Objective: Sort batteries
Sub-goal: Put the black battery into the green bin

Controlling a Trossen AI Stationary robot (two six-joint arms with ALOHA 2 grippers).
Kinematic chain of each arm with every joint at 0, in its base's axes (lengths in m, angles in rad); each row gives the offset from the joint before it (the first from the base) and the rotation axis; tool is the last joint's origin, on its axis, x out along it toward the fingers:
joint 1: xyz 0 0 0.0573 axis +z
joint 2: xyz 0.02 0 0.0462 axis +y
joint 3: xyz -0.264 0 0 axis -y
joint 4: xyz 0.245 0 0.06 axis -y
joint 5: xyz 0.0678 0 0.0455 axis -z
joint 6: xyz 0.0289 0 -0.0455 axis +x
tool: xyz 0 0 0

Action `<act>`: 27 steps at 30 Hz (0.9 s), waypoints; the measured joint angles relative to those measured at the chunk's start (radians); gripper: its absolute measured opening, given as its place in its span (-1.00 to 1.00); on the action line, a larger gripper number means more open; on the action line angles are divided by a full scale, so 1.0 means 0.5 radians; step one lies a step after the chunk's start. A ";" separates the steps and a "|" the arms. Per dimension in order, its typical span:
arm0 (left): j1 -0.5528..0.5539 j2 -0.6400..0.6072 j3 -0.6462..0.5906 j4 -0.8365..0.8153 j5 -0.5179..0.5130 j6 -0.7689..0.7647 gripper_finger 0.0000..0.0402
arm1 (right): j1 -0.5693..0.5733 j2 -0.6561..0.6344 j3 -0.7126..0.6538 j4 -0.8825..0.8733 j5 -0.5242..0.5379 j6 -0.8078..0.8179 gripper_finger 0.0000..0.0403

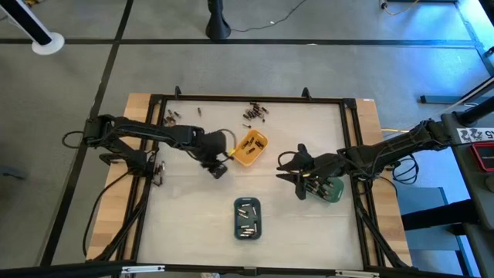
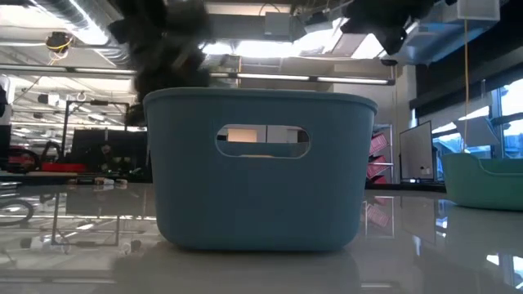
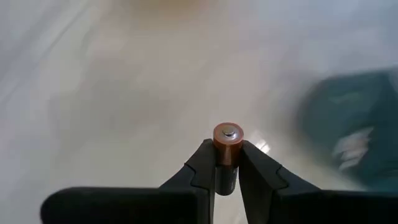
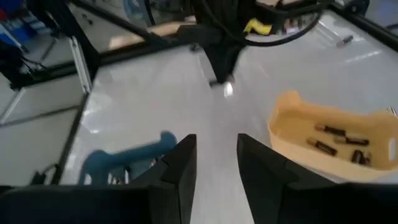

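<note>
The left gripper (image 3: 227,163) has its jaws clamped on a battery (image 3: 228,144), mid-frame beside the orange tray (image 1: 251,148), presumably for sorting; the right gripper (image 4: 216,155), jaws apart and empty, waits over the green tray (image 1: 333,191) at right.

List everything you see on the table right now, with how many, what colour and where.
orange tray: one, orange, table centre, several batteries inside
blue tray: one, slate-blue, near front edge, several silvery batteries inside
green tray: one, green, right side, under the right arm
loose batteries: two clusters, dark, along the far edge
held battery: one, copper-topped, in the left pincer
left pincer: shut on held battery, between orange and blue trays
right pincer: fingers apart, empty, beside green tray
</note>
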 joint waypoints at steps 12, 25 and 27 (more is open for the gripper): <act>-0.104 -0.002 0.115 1.612 -0.052 0.308 -0.80 | -0.022 0.099 0.000 0.316 0.001 0.064 -0.42; -0.248 -0.002 0.115 1.830 -0.335 0.466 -0.79 | -0.217 0.102 0.000 0.402 -0.255 0.176 -0.26; -0.255 -0.002 0.115 1.830 -0.351 0.471 -0.78 | -0.217 0.102 0.000 0.424 -0.242 0.175 -0.11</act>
